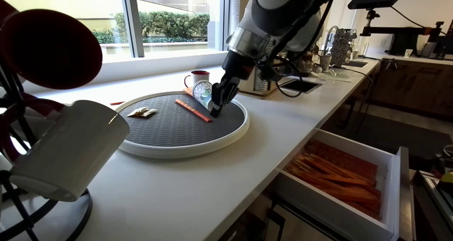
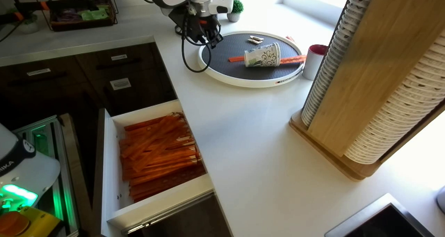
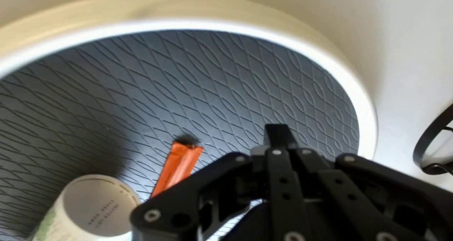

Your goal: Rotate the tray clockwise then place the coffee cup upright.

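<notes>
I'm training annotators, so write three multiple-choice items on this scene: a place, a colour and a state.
1. Where is the patterned cup?
A. in the drawer
B. on the tray
C. on the windowsill

2. What colour is the tray's top?
A. dark grey
B. red
C. yellow

3. How is that cup set?
A. upright
B. upside down
C. on its side

1 B: the tray's surface surrounds it in an exterior view.
2 A: bare parts look grey in every view.
3 C: its length runs along the tray.
</notes>
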Controlling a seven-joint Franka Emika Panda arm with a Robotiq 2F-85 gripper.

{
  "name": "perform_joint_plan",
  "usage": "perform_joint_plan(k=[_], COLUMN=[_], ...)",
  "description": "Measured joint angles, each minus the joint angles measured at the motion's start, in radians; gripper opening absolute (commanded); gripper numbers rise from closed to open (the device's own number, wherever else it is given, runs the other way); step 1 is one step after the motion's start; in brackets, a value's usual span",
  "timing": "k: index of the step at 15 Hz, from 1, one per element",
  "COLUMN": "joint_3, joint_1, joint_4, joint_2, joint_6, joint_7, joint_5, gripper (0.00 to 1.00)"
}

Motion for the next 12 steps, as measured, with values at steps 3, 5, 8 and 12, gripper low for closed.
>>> perform_joint_plan(k=[3, 5, 8, 12], joint_3=[-0.131, -0.213, -0.303, -0.369], joint_1=[0.076, 0.117, 0.153, 0.179], joint_4=[-0.057, -0.089, -0.114, -0.14], joint_2=[-0.065, -0.092, -0.102, -0.074], joint_6=[-0.019, -0.019, -0.001, 0.15], joint_7=[0.066, 0.13, 0.197, 0.238], joint_5=[-0.067, -0.161, -0.29, -0.401], gripper=[0.0, 0.0, 0.0, 0.0])
